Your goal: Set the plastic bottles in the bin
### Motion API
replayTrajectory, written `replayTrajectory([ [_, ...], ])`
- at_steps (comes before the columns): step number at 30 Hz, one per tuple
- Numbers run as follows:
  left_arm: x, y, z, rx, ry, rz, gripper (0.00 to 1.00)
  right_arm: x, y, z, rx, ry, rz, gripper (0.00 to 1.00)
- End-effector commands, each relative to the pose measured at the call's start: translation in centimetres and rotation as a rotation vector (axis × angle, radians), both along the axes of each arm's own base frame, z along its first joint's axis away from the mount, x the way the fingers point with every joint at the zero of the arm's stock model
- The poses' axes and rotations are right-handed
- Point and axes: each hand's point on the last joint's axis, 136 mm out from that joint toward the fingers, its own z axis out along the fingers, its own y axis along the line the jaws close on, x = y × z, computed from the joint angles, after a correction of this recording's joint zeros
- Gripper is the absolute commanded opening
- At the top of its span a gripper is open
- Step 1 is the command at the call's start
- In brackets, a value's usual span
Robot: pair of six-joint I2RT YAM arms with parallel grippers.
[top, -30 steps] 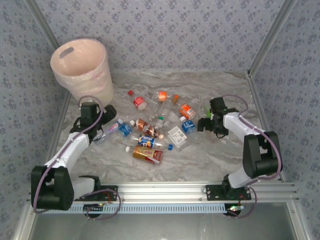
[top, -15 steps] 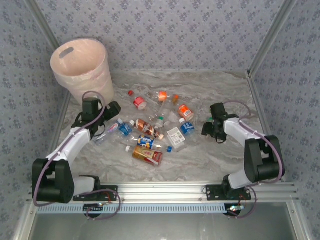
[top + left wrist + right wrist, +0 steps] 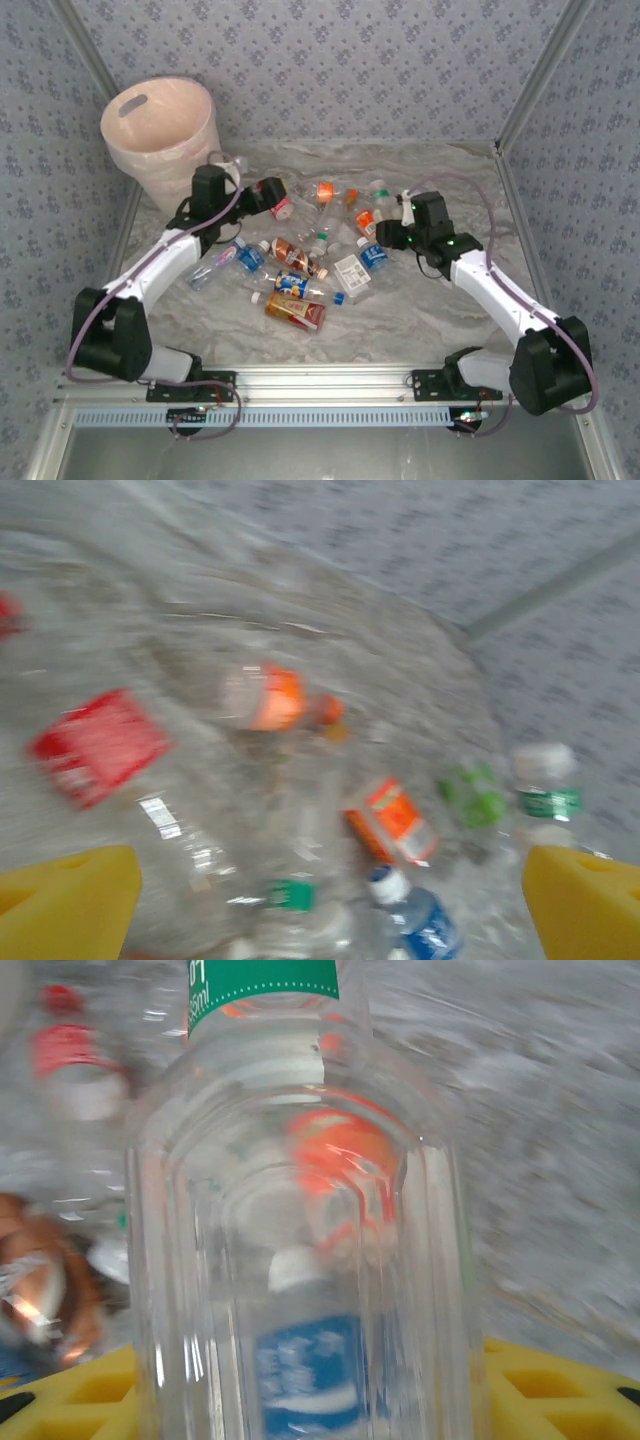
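Several plastic bottles (image 3: 300,262) lie scattered on the marble table; the left wrist view shows an orange-capped one (image 3: 275,697) and a blue-labelled one (image 3: 418,922). The pink-beige bin (image 3: 172,160) stands at the back left. My left gripper (image 3: 264,192) hovers open beside a red-labelled bottle (image 3: 280,207), its yellow fingertips (image 3: 70,900) spread wide with nothing between them. My right gripper (image 3: 393,234) is at the pile's right edge. Its yellow fingers (image 3: 70,1390) are shut on a clear bottle with a green label (image 3: 300,1210), which blocks most of that view.
Patterned walls and metal frame posts (image 3: 535,75) enclose the table. A metal rail (image 3: 330,385) runs along the near edge by the arm bases. Bare marble (image 3: 450,310) lies right of and in front of the pile.
My left arm swung back and right, from the blue bottle to the red-labelled one. My right gripper closed on the clear bottle right of the pile, then lifted it and moved left.
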Motion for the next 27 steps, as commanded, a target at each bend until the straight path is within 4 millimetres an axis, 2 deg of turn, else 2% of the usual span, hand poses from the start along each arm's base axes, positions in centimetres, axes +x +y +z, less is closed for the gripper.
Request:
replayTrajectory([
  [1,-0.8,-5.7,4.6,-0.133,-0.075,-0.214,0.97,0.5,6.3,3.7,0.108,-0.141,0.244,0.57],
  [3,-0.5,-7.7,4.7,-0.123,-0.055,-0.224,0.97,0.4,8.8,3.8,0.140,-0.156,0.308,0.57],
  [5,0.4,-8.4,4.3,-0.109,-0.012,-0.179,0.96,0.2,10.8,4.0,0.173,-0.172,0.352,0.58],
  [8,1.8,-8.7,3.5,-0.142,0.044,-0.111,0.93,0.0,13.0,4.1,0.201,-0.193,0.391,0.58],
  [11,2.3,-8.4,3.0,-0.161,0.069,-0.055,0.92,0.2,14.4,4.2,0.231,-0.207,0.392,0.58],
  [17,1.8,-7.4,1.9,-0.090,0.092,0.003,0.92,0.9,15.4,4.4,0.251,-0.234,0.358,0.58],
  [22,1.8,-5.7,0.4,-0.036,0.134,0.097,0.92,2.0,14.9,4.9,0.235,-0.267,0.288,0.58],
  [27,1.5,-6.4,0.8,-0.046,0.121,0.046,0.91,2.0,15.2,5.0,0.246,-0.261,0.292,0.58],
])
